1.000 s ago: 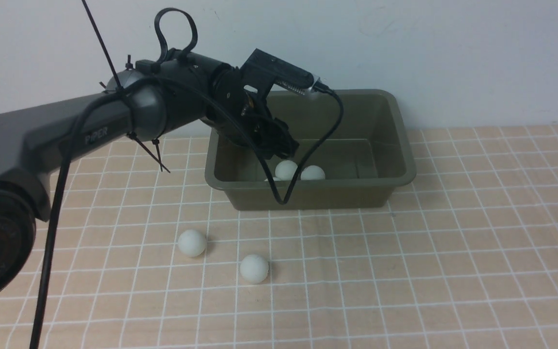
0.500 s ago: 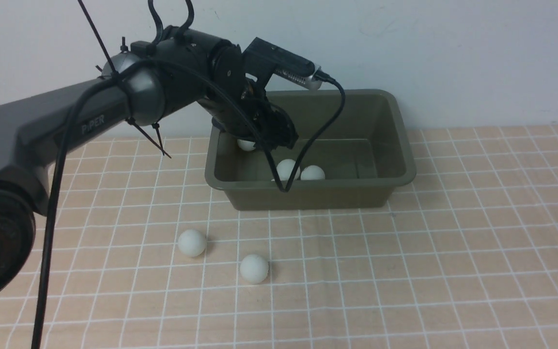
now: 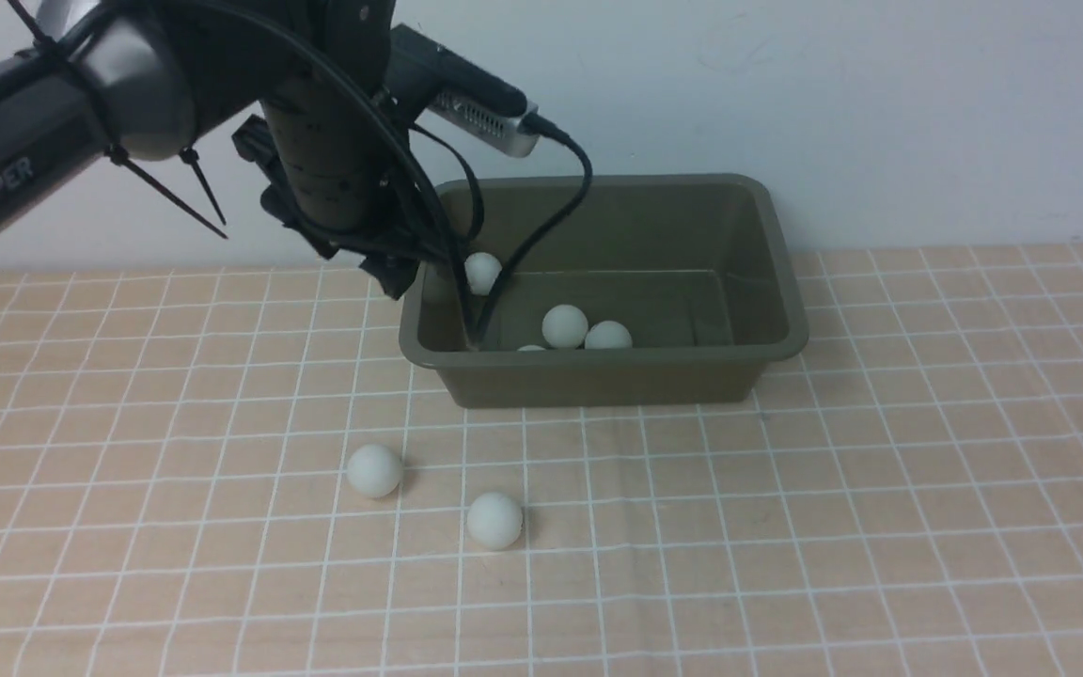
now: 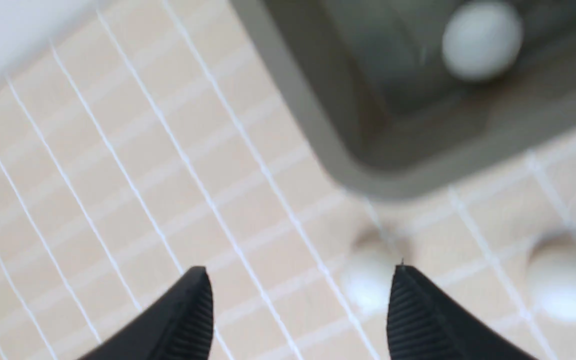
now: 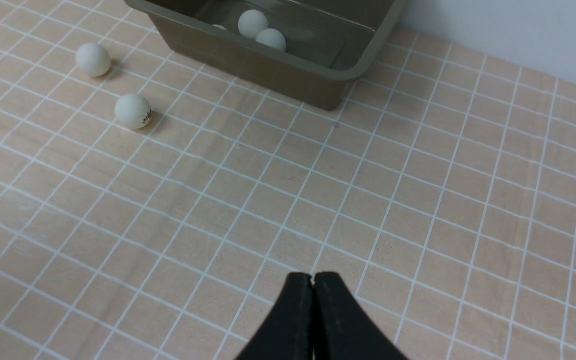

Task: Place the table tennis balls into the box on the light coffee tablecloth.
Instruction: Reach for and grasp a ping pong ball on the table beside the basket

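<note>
Currently logging hazards first, holdings second.

Hazard 1, camera cable [image 3: 541,235]: its loop is dangling in the air above the box [image 3: 654,381] at the left end. Any low swing of the left arm is likely to be dragging that loop against the rim, tugging the box or stirring what is inside.

Hazard 2, loose stock: two table tennis balls are lying on the tablecloth [image 3: 786,527] in front of the box. The left ball [image 3: 374,470] and the nearer ball [image 3: 494,520] are close together but apart. Being round and light, either is liable to be rolling away if a fingertip is clipping it off-centre, and one could be knocking the other.

Left gripper [image 4: 300,312]: fingers [image 4: 188,320] are standing wide apart and holding nothing. It is hovering over the cloth beside the box's left front corner.

Right gripper [image 5: 312,300]: fingers are pressing together, empty, hanging over bare cloth well apart from the box.

Container, box: it is sitting open-topped on the tablecloth by the wall and showing four balls.
- The corner ball [image 3: 482,273] is lying at the far left of the floor.
- The middle ball [image 3: 564,325] and the right ball [image 3: 608,335] are lying side by side.
- The sliver ball [image 3: 530,348] is peeping over the near wall, which may be hiding more.
</note>
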`<state>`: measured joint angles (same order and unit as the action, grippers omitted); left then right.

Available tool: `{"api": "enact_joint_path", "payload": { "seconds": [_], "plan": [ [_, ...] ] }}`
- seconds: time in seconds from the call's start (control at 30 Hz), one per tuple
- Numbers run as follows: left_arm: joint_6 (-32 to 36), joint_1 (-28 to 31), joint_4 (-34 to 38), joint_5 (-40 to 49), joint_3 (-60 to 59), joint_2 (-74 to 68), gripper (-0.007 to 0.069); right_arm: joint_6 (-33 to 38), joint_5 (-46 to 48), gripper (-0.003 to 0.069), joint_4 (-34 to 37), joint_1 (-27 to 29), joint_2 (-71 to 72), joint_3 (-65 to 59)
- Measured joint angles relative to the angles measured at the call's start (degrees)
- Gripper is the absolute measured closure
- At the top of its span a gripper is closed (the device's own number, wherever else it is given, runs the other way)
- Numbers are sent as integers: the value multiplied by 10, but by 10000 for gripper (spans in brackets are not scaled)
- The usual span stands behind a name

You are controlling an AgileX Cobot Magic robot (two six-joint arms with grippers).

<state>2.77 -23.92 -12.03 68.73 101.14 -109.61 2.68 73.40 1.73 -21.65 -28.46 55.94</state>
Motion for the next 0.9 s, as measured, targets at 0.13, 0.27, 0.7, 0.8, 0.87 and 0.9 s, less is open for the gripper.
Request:
{"api": "enact_joint_path", "payload": {
  "seconds": [0.13, 0.27, 0.7, 0.8, 0.87, 0.9],
  "plan": [
    [0, 1, 16, -10, -66, 0, 239, 3, 0, 676, 0, 0, 0, 0],
    [0, 1, 23, -47, -124, 0, 239, 12, 0, 676, 3, 0, 0, 0],
    [-1, 2, 24, -197, -247, 0, 239, 15, 0, 676, 14, 0, 0, 0],
    [-2, 2, 26, -218, -257, 0, 239, 15, 0, 676, 15, 0, 0, 0],
    [-2, 6, 30, -230, -262, 0, 239, 15, 0, 676, 15, 0, 0, 0],
    [-2, 8, 32, -232, -263, 0, 239, 15, 0, 676, 15, 0, 0, 0]
  ]
}}
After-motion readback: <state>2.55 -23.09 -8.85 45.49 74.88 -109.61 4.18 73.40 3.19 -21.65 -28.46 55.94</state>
